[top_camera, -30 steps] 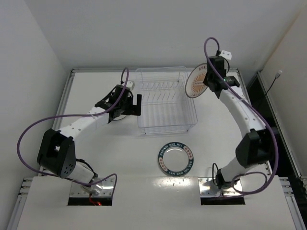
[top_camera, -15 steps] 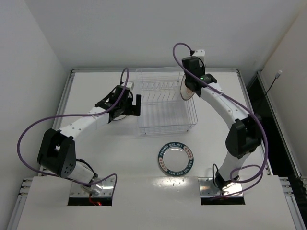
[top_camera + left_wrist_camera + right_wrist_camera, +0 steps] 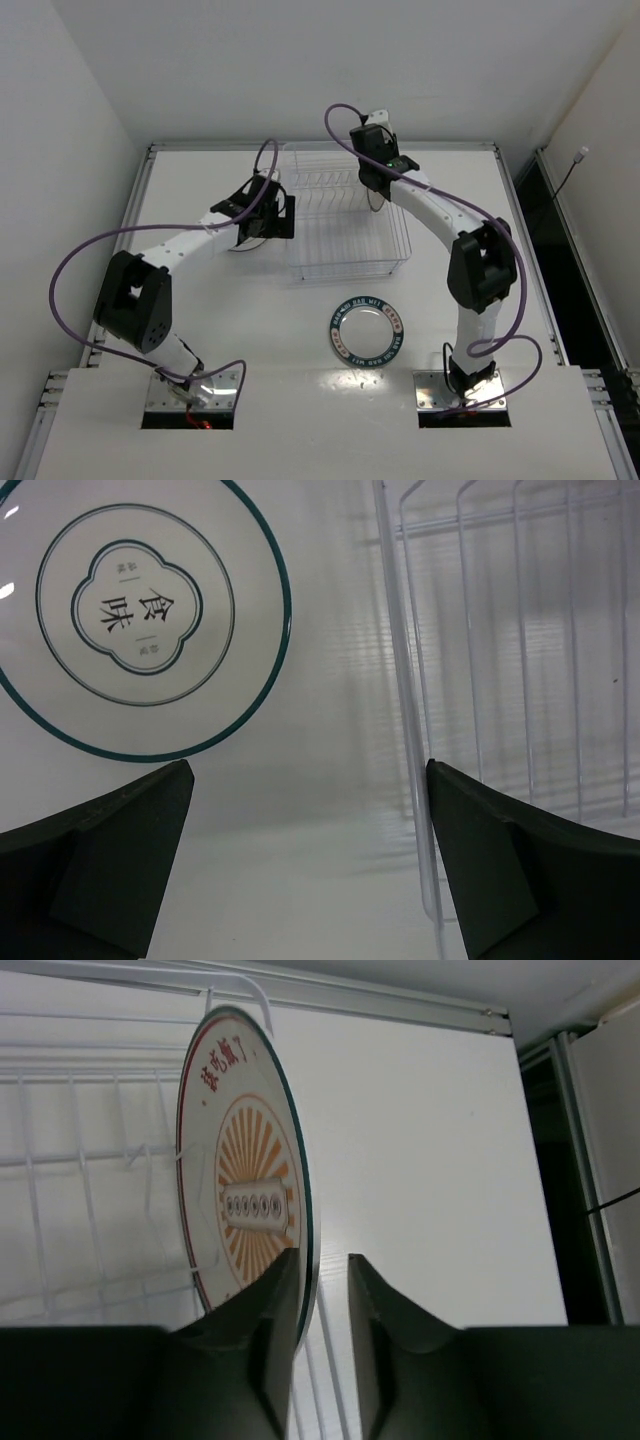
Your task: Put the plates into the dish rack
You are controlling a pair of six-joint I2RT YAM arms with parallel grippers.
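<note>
The orange-striped plate (image 3: 245, 1185) stands on edge between my right gripper's (image 3: 322, 1258) fingers, over the back wires of the dish rack (image 3: 80, 1190). The left finger lies against its face, and a narrow gap shows beside its rim at the right finger. In the top view the right gripper (image 3: 370, 185) is over the back right part of the clear wire rack (image 3: 345, 268). The lettered-rim plate (image 3: 367, 331) lies flat on the table in front of the rack. My left gripper (image 3: 278, 222) is open and empty beside the rack's left wall (image 3: 405, 730).
A third white dish with a thin teal rim and dark characters (image 3: 140, 610) lies on the table under the left arm, just left of the rack. It also shows in the top view (image 3: 248, 238). White walls enclose the table.
The right arm swung left with the orange-striped plate, from beyond the rack's back right corner to over the rack's back right part. The left arm shifted slightly.
</note>
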